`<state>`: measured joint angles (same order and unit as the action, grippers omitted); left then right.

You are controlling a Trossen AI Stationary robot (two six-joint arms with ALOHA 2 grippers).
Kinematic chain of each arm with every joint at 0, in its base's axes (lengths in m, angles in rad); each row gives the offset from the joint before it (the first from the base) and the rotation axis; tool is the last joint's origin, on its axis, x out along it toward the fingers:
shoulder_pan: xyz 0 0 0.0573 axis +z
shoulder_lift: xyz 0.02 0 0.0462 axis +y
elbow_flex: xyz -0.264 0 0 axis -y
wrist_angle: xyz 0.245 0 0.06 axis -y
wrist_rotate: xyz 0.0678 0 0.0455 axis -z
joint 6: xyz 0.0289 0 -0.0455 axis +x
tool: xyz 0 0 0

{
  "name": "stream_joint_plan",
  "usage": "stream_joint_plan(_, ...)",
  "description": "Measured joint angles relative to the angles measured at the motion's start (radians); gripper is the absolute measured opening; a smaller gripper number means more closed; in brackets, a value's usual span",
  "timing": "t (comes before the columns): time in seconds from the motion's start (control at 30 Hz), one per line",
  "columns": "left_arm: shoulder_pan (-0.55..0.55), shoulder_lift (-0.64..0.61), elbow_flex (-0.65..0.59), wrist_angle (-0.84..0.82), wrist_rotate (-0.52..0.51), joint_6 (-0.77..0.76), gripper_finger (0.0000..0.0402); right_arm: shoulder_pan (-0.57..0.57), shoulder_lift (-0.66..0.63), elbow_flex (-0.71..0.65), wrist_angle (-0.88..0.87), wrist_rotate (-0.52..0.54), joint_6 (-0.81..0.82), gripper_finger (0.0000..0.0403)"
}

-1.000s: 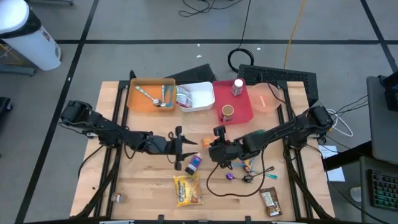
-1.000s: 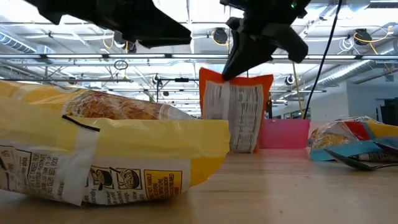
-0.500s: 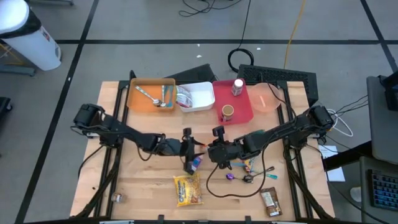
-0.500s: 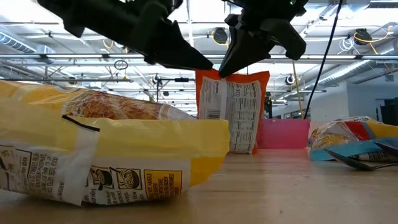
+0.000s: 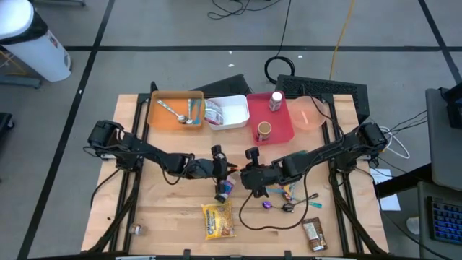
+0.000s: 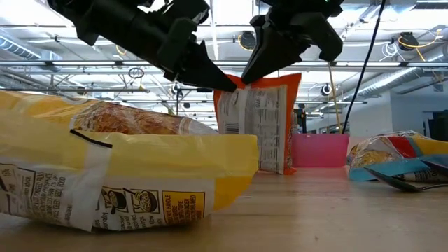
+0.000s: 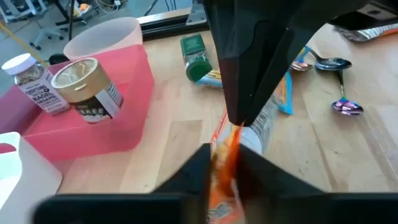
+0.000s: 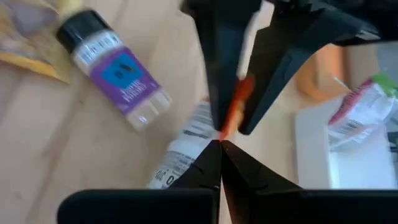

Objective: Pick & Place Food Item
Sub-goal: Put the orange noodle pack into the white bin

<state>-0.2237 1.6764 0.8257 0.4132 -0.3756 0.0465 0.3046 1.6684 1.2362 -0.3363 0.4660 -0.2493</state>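
An orange snack bag (image 6: 260, 124) stands upright in the middle of the table, with its bottom edge (image 6: 271, 170) at the tabletop. It shows as a thin orange strip in the high view (image 5: 232, 169). My left gripper (image 5: 221, 168) reaches it from the table's left and is closing on its top edge. My right gripper (image 5: 244, 172) reaches it from the right and is shut on the same edge. Both grippers meet at the bag's top in the low view, the left (image 6: 222, 85) and the right (image 6: 246, 75). My left gripper is closing on the bag's top edge (image 7: 231, 140) with its two fingers, at the corner toward the table's left. It comes slanting down from the left. The bag hangs upright below the fingers. My right gripper pinches the same top edge (image 8: 235, 106) between its two fingers, just beside the left gripper's fingers. It comes slanting down from the table's right. The bag stays upright below it.
A purple-labelled bottle (image 5: 226, 189) lies just in front of the grippers, and a yellow bag (image 5: 218, 220) lies nearer the front edge. Spoons and wrappers (image 5: 292, 196) lie to the right. A pink tray with jars (image 5: 273, 119), a white container (image 5: 229, 112) and an orange tray (image 5: 175, 110) line the far edge.
My left gripper has gone toward the table's right, up to the orange bag, and is closing on its top edge beside my right gripper. The top of the bag has been drawn a little to the left, while its bottom has stayed in place.
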Motion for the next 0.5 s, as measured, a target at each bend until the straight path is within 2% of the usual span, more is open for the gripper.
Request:
stream_joint_plan(0.1,0.000,0.000,0.000,0.000,0.001,0.001,0.0011,0.002,0.000,0.000,0.020,0.003,-0.002,0.0000)
stream_joint_plan(0.3,0.001,0.000,0.000,-0.001,0.000,0.008,0.0004,0.003,-0.010,0.000,0.015,0.008,0.011,0.0009)
stream_joint_plan(0.5,0.001,0.000,-0.001,0.000,-0.001,0.005,0.0004,0.005,-0.077,0.000,0.013,-0.026,0.045,0.0060)
